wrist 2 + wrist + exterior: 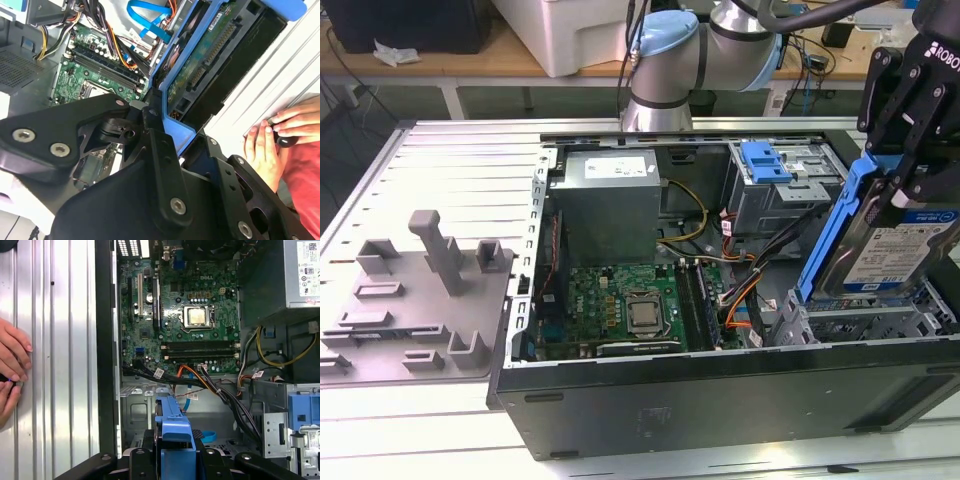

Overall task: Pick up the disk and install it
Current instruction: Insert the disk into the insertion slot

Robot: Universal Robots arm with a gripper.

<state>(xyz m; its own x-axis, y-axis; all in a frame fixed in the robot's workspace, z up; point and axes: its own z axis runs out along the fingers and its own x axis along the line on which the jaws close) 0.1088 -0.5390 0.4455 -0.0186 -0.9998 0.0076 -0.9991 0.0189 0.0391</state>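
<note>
Disk count is one, and it hangs in the one gripper, whose black fingers are clamped on the upper end of its blue carrier. It is held on edge and tilted, label facing the exterior camera. Its low end is just over the metal drive cage at the near corner of the open computer case. I judge this pose lines the carrier up to slide down into the bay. Whether the disk already touches the cage I cannot tell. Its green circuit side shows in the second wrist view.

Beside the case, a person's two hands rest on the slatted table, pinching a small dark object, apart from the arm.

Deeper in the case lie one motherboard with one uncovered processor, one power supply, and one plain blue tab on the far bay. One grey fixture sits outside the case, at the exterior view's left.
</note>
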